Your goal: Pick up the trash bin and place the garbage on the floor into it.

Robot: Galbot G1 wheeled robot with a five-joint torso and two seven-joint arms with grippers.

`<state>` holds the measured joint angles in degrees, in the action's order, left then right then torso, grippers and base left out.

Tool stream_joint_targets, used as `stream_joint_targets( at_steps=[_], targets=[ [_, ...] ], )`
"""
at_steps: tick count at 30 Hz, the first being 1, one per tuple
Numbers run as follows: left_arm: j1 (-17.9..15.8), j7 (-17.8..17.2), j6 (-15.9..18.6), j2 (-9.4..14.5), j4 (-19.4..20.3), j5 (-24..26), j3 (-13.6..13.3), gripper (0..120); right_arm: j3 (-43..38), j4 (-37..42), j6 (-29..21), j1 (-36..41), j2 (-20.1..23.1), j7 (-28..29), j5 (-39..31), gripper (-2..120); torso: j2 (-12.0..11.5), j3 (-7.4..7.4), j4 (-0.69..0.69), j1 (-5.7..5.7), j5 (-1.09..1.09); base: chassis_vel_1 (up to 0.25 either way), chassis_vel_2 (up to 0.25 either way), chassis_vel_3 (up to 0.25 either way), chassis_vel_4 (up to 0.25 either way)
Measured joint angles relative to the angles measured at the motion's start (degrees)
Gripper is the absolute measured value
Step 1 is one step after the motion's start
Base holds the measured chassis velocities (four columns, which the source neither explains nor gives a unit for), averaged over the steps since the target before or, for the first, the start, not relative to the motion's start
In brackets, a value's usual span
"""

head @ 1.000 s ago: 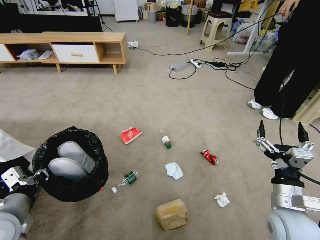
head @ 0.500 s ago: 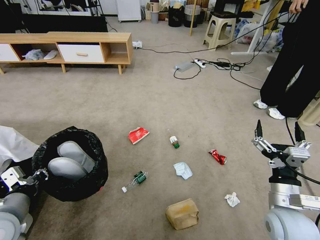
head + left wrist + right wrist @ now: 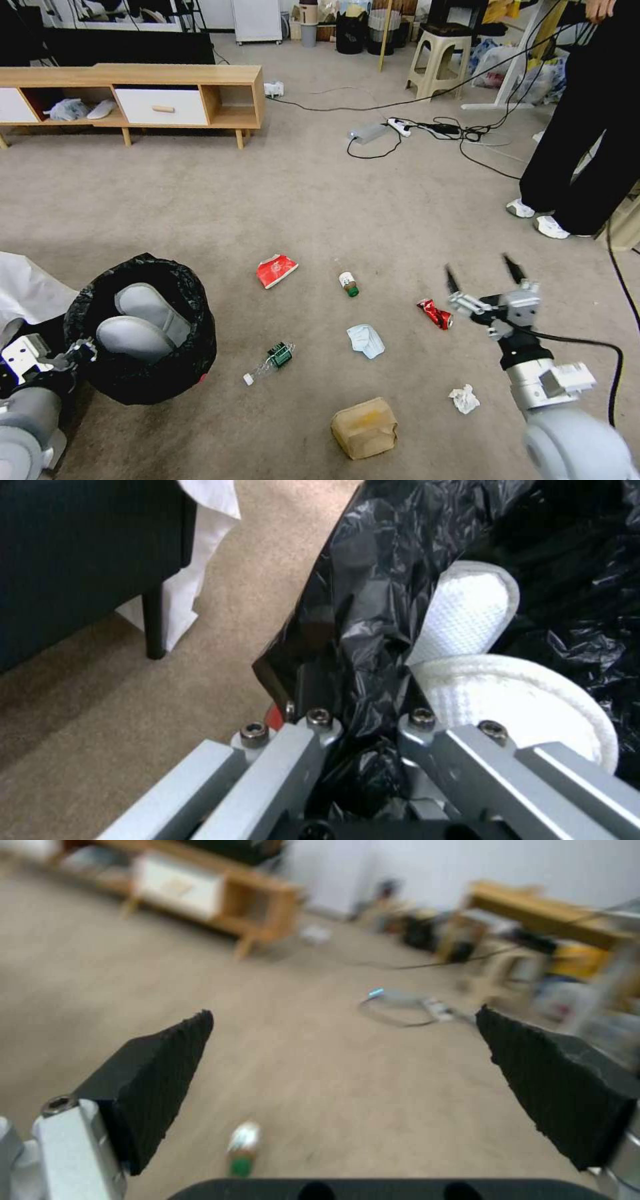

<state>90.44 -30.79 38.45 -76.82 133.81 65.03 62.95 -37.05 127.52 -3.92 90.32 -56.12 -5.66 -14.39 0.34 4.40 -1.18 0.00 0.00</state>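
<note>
Right hand (image 3: 481, 279) open, hovering just right of crushed red can (image 3: 435, 313), can's long axis diagonal. Left hand (image 3: 360, 715) grips round black-bagged trash bin (image 3: 143, 330) rim, well apart.

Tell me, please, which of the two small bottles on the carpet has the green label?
It is the clear bottle lying nearest the trash bin, with a green label and white cap. The other bottle, farther off beside the red carton, has a white label and green cap.

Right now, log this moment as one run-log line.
left gripper: shut on trash bin rim | right gripper: open, above crushed red can | garbage: on floor
</note>
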Motion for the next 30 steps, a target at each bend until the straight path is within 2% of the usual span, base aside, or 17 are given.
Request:
stream_joint_targets(
  at_steps=[2,4,6,7,8,10,14,16,18,20,30],
  targets=[
    [0.01,0.00,0.04,-0.24,0.28,-0.12,-0.16,4,0.50,-0.36,-1.42,-0.40,1.72,-2.25,0.12,100,0.00,0.00,0.00,0.00,0.01,0.000,0.000,0.000,0.000],
    [0.21,-0.01,0.13,-0.84,0.86,-0.50,-0.51,4,2.24,-1.44,-3.90,-1.91,5.00,-7.03,1.14,100,0.00,0.00,-0.01,0.00,0.00,0.000,0.000,0.000,0.000],
    [0.34,-0.03,0.15,-0.99,1.00,-0.51,-0.61,4,2.86,-1.84,-4.38,-2.54,5.59,-8.31,1.41,100,0.00,0.00,-0.01,0.00,0.00,0.000,0.000,0.000,0.000],
    [0.66,-0.11,0.16,-1.33,1.16,-0.56,-0.75,4,3.99,-2.96,-5.11,-3.95,6.41,-10.89,2.12,100,0.00,0.00,-0.01,0.00,0.00,0.000,0.000,0.000,0.000],
    [0.66,-0.11,0.16,-1.33,1.16,-0.56,-0.75,4,3.99,-2.96,-5.11,-3.95,6.41,-10.89,2.12,100,0.00,0.00,-0.01,0.00,0.00,0.000,0.000,0.000,0.000],
    [1.22,-0.24,0.16,-1.72,1.32,-0.67,-0.86,4,5.58,-5.16,-5.51,-6.45,7.01,-15.88,3.54,100,0.00,0.00,0.00,0.00,0.00,0.000,0.000,0.000,0.000],
    [1.63,-0.28,0.16,-1.91,1.58,-0.69,-0.93,4,6.83,-6.72,-6.08,-8.25,7.19,-19.49,4.78,100,0.00,0.00,0.00,0.00,0.00,0.000,0.000,0.000,0.000],
    [1.90,-0.42,0.19,-2.31,2.23,-0.70,-1.15,4,9.07,-9.35,-6.70,-10.96,7.39,-25.43,6.95,100,0.00,0.00,0.00,0.00,0.00,0.000,0.000,0.000,0.000],
    [1.92,-0.43,0.20,-2.36,2.31,-0.70,-1.22,4,9.44,-9.93,-6.70,-11.41,7.40,-26.65,7.43,100,0.00,0.00,-0.01,0.00,0.00,0.000,0.000,0.000,0.000],
    [1.96,-0.46,0.27,-2.72,2.73,-0.83,-1.49,4,10.69,-11.81,-6.41,-12.87,7.38,-30.86,9.32,100,0.00,0.00,-0.01,0.00,0.00,0.000,0.000,0.000,0.000],
    [2.24,-0.47,0.34,-3.03,3.32,-0.94,-1.12,4,13.80,-16.97,-4.37,-16.72,7.14,-38.88,15.12,100,0.00,0.00,0.00,0.00,0.00,0.000,0.000,0.000,0.000]
  ],
)
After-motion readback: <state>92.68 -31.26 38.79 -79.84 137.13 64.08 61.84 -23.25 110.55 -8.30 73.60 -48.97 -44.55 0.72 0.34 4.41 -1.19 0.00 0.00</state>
